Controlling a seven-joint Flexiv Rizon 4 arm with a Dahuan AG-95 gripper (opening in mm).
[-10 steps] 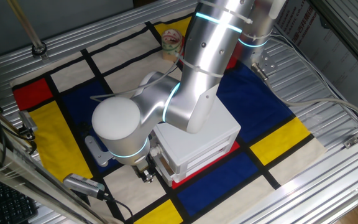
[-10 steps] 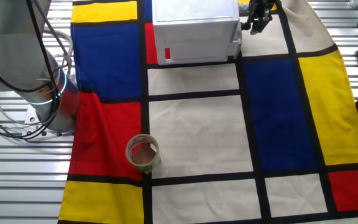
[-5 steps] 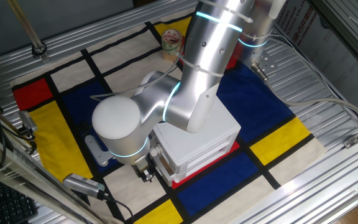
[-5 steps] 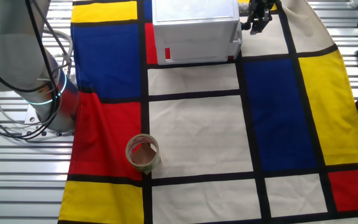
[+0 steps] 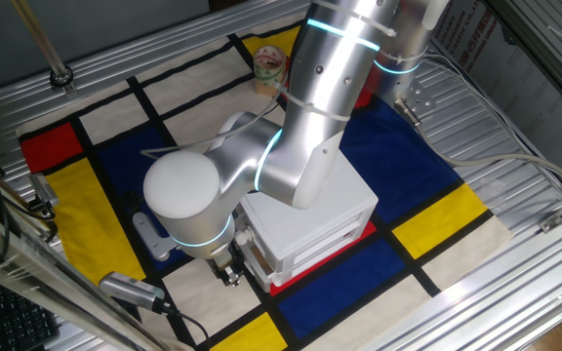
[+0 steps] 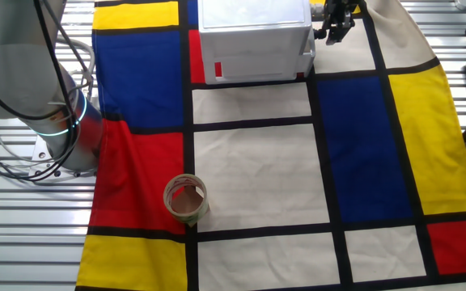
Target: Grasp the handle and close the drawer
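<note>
Handle — not resolvable in either view; should sit on drawer front, hidden by gripper and arm.

Drawer [image 5: 252, 252] — white front panel at the cabinet's near-left face in one fixed view; whether flush w/ cabinet or still a little open, too fine to judge. In the other fixed view the same face is at the cabinet's right edge [image 6: 307, 50], seen side-on.

Cabinet [image 5: 320, 229] — white cube, slotted side w/ red showing, standing on red/blue squares of the checked cloth [image 5: 437, 219].

Gripper [image 5: 229, 273] — dark, low, right against drawer front in one fixed view; in the other fixed view [image 6: 334, 28] just beside cabinet's right face, near top of frame. Fingers too small and dark to read — cannot tell whether apart, together, or clamped on the handle.

Key relation: drawer front lies directly ahead of gripper, touching or just short; closing axis runs from gripper straight into cabinet body, i.e. toward upper right in one fixed view, leftward in the other. Judgement: task near end of push; remaining travel along that axis only, off-axis force likely to slide the light cabinet on the cloth.

Arm [image 5: 310, 117] — silver, cyan ring lights, large elbow joint overhanging the cabinet's left.

Surroundings: roll of tape on cloth, well apart from cabinet; slatted metal table [image 5: 515, 117].
</note>
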